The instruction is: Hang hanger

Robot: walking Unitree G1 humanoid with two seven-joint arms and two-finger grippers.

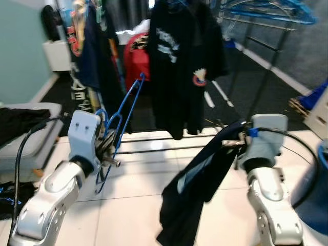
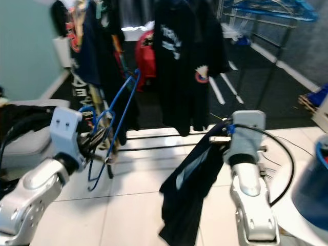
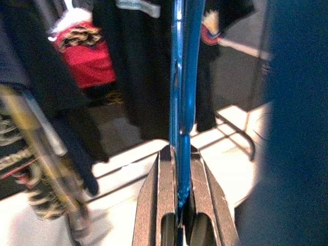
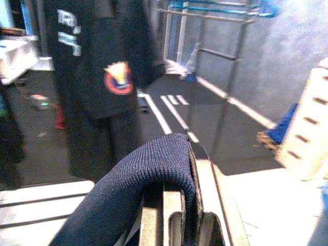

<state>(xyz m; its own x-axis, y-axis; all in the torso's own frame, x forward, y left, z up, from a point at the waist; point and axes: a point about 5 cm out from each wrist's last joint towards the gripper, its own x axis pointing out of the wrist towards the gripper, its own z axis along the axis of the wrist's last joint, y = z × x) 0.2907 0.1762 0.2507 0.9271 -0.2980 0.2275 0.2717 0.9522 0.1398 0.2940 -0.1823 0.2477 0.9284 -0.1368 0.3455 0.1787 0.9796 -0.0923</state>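
Left pincer [image 3: 179,205] pinches blue hanger [image 1: 124,110], tilted before the hanging clothes. Right pincer [image 4: 179,205] grips dark navy garment [image 1: 197,179], which droops toward the floor.

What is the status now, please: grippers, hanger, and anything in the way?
Left gripper shut on blue hanger. Right gripper shut on dark garment, which hangs down. Hung black shirt directly ahead.

Two silver arms with pale grey wrist housings, black cables looping from each.
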